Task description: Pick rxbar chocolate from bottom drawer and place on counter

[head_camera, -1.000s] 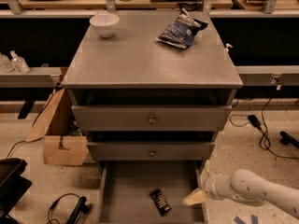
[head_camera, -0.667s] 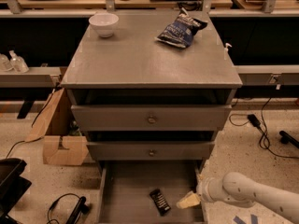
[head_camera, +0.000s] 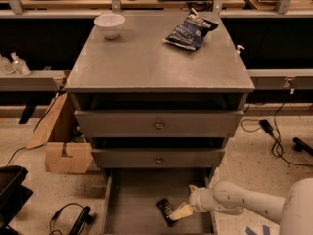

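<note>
The rxbar chocolate (head_camera: 166,211), a small black bar with white lettering, lies flat on the floor of the open bottom drawer (head_camera: 132,204), right of its middle. My gripper (head_camera: 180,212) reaches in from the lower right on a white arm and sits just right of the bar, its pale fingertips at the bar's right edge. The grey counter (head_camera: 146,62) tops the cabinet above.
On the counter stand a white bowl (head_camera: 109,23) at back left and a dark blue chip bag (head_camera: 188,31) at back right. Two shut drawer fronts with knobs (head_camera: 159,126) are above the open drawer. A cardboard box (head_camera: 61,141) and cables lie on the floor.
My gripper has moved left inside the drawer, from near the right wall to right beside the bar. The bar has not moved.
</note>
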{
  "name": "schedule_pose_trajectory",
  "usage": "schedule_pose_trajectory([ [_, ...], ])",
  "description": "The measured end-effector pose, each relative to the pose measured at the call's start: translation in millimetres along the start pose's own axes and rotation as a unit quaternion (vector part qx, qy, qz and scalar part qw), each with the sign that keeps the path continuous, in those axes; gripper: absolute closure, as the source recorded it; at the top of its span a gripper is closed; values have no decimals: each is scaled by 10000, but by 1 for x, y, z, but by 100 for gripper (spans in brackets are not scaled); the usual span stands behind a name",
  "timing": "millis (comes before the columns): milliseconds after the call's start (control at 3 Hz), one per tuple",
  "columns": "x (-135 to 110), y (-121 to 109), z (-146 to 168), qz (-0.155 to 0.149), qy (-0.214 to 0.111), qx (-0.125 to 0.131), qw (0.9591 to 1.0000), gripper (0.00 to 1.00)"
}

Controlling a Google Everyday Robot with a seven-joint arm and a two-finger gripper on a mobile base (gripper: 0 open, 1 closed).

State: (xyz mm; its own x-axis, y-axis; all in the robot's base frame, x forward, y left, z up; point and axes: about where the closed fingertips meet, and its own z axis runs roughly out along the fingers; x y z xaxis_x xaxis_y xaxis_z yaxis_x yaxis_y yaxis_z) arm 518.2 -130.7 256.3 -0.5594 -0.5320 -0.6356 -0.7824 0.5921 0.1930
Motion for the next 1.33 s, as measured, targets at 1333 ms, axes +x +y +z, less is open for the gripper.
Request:
schedule_pose_trajectory([
  [1333, 32, -24, 101, -319, 500, 497, 9970, 0],
])
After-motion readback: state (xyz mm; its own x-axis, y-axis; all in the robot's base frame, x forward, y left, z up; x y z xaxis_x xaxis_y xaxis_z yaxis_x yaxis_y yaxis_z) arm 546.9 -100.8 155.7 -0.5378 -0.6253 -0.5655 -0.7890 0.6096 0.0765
